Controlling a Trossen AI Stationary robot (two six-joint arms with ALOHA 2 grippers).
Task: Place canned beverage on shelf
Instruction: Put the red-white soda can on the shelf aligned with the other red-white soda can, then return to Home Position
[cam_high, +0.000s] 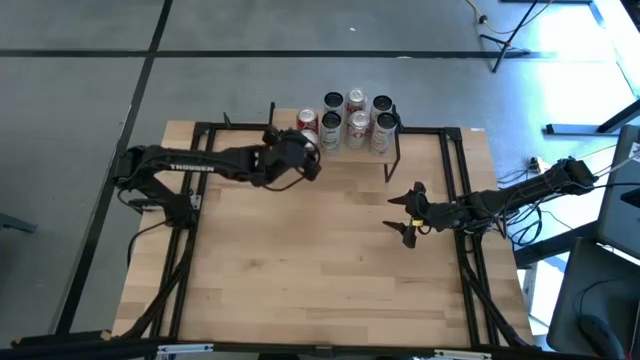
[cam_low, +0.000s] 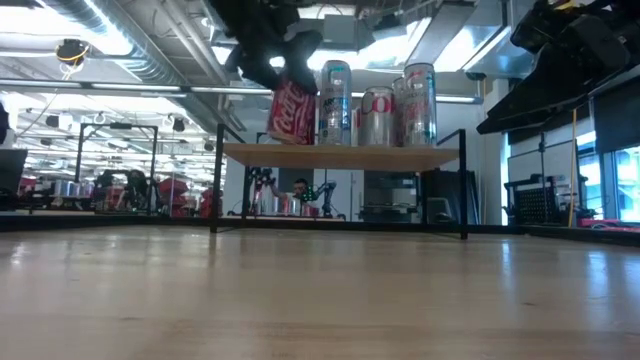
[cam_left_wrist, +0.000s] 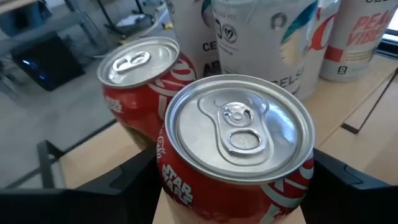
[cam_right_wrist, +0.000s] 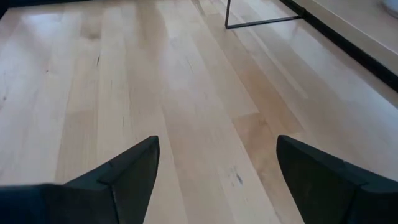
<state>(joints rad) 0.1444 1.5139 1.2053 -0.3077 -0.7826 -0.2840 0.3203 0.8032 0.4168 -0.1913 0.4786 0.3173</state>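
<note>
While the held can hangs tilted over the shelf's left end, everything turns on how it sits against the deck.
Left gripper: closed around a red Coca-Cola can, one finger on each side of it — at the shelf's left end.
Can axis: leaning in the low view, its base at or just above the light wood top; contact cannot be told.
Shelf: along the table's far edge, carrying tall silver cans towards its right.
Neighbour: a second red can just beside the held one.
Right gripper: jaws wide, holding nothing — over the table's right side, farther off.
</note>
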